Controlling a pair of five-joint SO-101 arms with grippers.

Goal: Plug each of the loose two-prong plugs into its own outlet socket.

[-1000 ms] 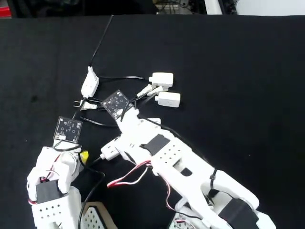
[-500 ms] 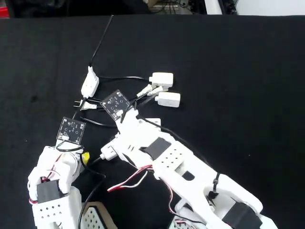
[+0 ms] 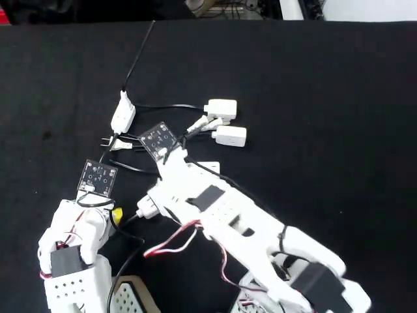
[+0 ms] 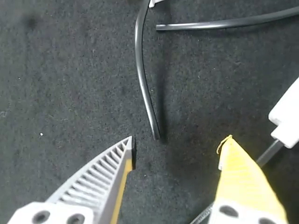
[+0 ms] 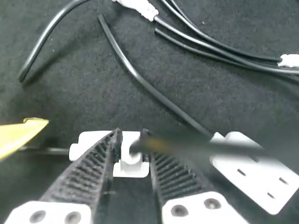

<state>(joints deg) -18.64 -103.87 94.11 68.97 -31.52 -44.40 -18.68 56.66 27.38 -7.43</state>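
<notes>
My right gripper [image 5: 131, 134] is shut on a small white two-prong plug [image 5: 128, 155], low over the black table, and a black cable crosses in front of it. A white outlet socket pokes out beside the right arm in the high view. A white outlet socket [image 5: 255, 164] with slots lies right beside it. Two more white outlets [image 3: 221, 107] [image 3: 230, 135] sit farther back. Another loose plug [image 3: 115, 143] lies near a white adapter [image 3: 122, 114]. My left gripper [image 4: 175, 144] is open over a black cable end [image 4: 148, 100], and its yellow finger [image 3: 116, 212] is close to the held plug.
Several black cables [image 5: 205, 44] criss-cross the table between the arms and the outlets. The black table [image 3: 326, 98] stretches bare to the right and far side. A patterned base plate [image 3: 127, 297] sits at the near edge between the arms.
The right arm's rear part has swung slightly left and its wrist edged back, with the plug still held. The left arm has barely moved.
</notes>
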